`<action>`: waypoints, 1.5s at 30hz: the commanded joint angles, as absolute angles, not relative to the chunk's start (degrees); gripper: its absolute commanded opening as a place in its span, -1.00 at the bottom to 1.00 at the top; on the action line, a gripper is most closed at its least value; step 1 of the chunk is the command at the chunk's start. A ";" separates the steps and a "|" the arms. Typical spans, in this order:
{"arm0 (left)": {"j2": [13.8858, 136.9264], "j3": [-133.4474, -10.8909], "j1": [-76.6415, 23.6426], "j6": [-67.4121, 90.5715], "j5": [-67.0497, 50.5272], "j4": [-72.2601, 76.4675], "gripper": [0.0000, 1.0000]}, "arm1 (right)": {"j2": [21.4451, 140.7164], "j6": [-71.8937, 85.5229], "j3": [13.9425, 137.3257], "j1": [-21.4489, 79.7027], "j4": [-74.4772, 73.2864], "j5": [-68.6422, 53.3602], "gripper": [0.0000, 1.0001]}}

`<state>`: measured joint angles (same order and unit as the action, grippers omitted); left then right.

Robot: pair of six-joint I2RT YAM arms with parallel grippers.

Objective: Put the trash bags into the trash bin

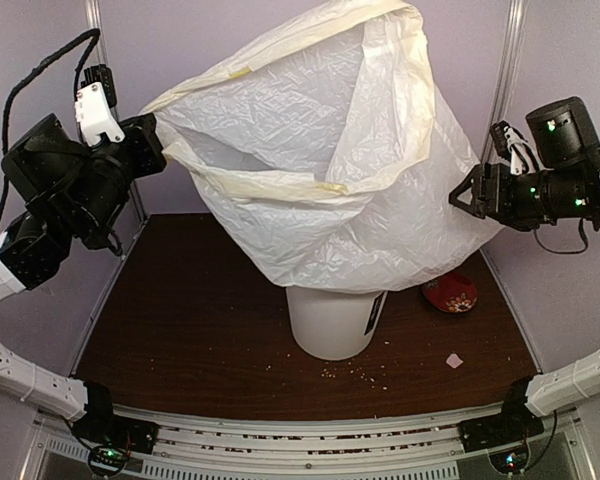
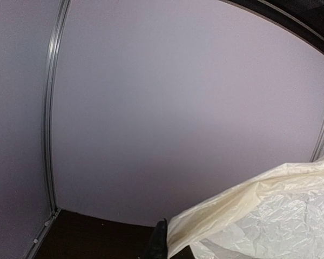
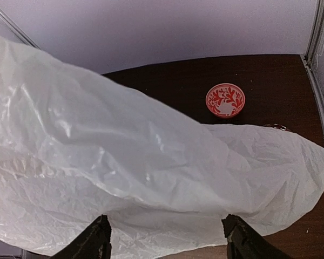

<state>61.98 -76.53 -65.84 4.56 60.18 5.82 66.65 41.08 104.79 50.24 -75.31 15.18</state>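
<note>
The trash bag, a big crinkly translucent white sack with a cream rim, hangs spread wide above the table. Its lower end droops onto the top of the white trash bin, which stands upright mid-table with a dark label on its side. My left gripper is shut on the bag's rim at the left; in the left wrist view one dark finger presses against the cream edge of the bag. My right gripper is open beside the bag's right flank, its fingers spread wide with the bag billowing just ahead of them.
A red-patterned bowl sits on the table right of the bin, partly under the bag, and shows as a bowl in the right wrist view. A small paper scrap and crumbs lie near the front. Purple walls enclose the table.
</note>
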 commanded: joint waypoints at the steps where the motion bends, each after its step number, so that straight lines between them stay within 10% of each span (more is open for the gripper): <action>1: 62.09 -77.63 -63.40 4.85 59.29 6.39 -1.00 | 67.20 37.03 104.43 49.10 -77.66 10.70 0.47; 17: 63.24 -77.77 -59.68 5.01 51.66 10.17 -1.00 | 73.31 30.66 90.26 41.48 -49.28 -7.49 0.28; 45: 69.08 -84.18 -58.87 -5.42 48.92 21.72 -1.00 | 100.56 41.22 103.95 46.30 -23.82 -27.98 0.02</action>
